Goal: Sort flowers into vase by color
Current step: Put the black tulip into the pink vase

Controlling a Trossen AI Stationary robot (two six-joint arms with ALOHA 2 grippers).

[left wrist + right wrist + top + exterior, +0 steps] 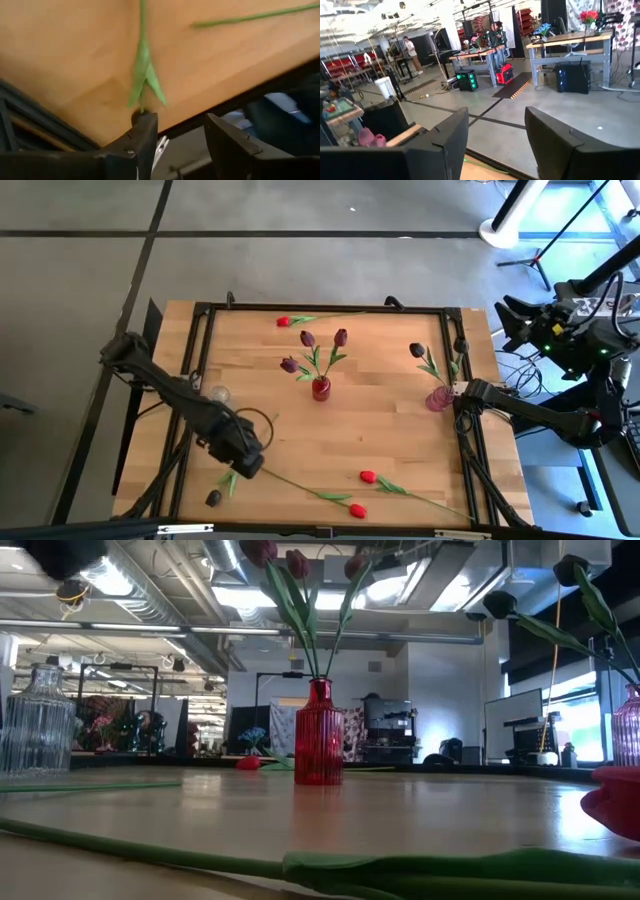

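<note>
Jaws of left gripper (pixel 180 142) open over near-black flower (pixel 214 498); right gripper (pixel 495 145) open, idle.

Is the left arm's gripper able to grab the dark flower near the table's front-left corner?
Probably yes. The left gripper hangs right beside the dark flower, jaws apart, and nothing lies between them. The flower's stem and leaf show just ahead of its fingers.

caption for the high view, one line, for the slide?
Left gripper open over a near-black flower at the table's front edge; red vase holds three maroon flowers; right gripper waits off the table's right edge.
</note>
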